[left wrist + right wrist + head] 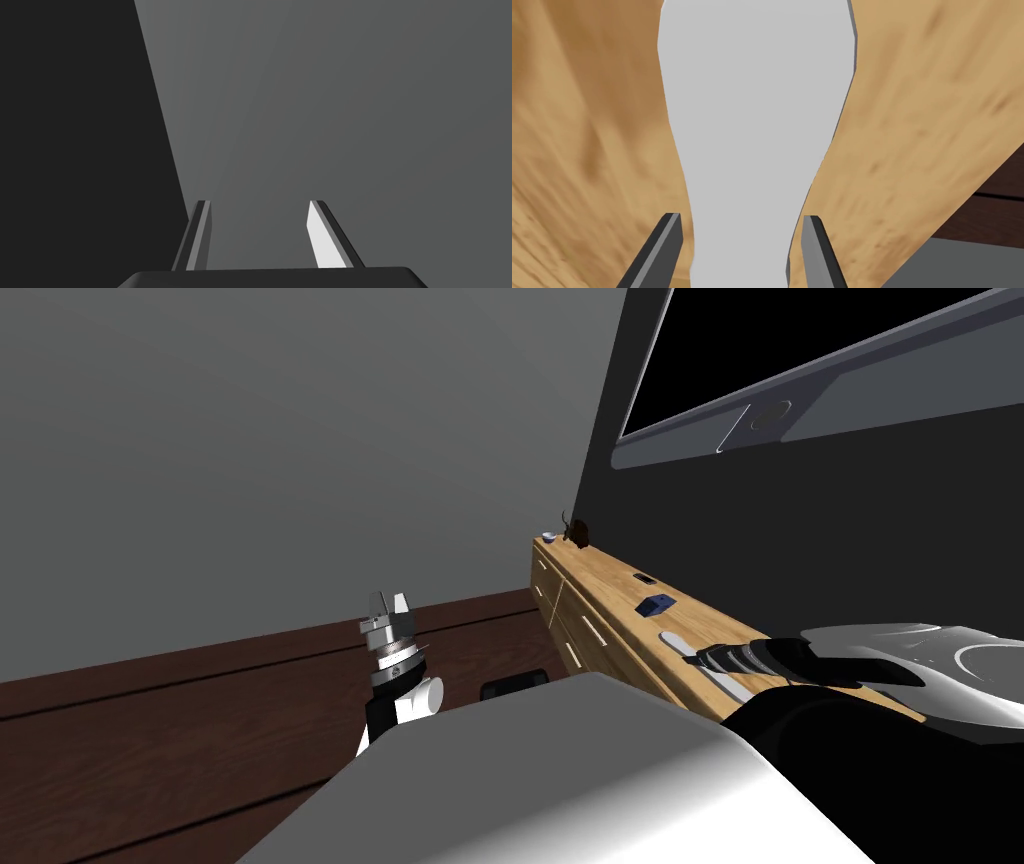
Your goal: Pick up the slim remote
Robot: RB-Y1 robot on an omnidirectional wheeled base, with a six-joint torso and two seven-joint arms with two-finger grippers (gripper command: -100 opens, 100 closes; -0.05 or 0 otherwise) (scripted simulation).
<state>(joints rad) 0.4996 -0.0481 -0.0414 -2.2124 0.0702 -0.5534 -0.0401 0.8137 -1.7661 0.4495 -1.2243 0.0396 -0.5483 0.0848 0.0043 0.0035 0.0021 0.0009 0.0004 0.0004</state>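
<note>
The slim remote (678, 644) is a long light grey bar lying on the top of a wooden sideboard (600, 578). In the right wrist view the remote (757, 100) runs away from my hand, narrowing to a waist between the fingers. My right gripper (742, 217) straddles that waist, open, with its fingers (664, 245) close beside the remote's edges and a sliver of wood showing at one side. In the head view the right gripper (700, 660) lies low over the remote's middle. My left gripper (390, 606) is raised off to the left over the floor, open and empty (260, 202).
Farther along the sideboard top lie a small blue object (655, 605) and a small dark object (644, 578). At the far end stand a dark brown figure (576, 531) and a small white bowl (548, 536). A screen (800, 358) hangs on the dark wall above. Dark wooden floor (200, 718) lies to the left.
</note>
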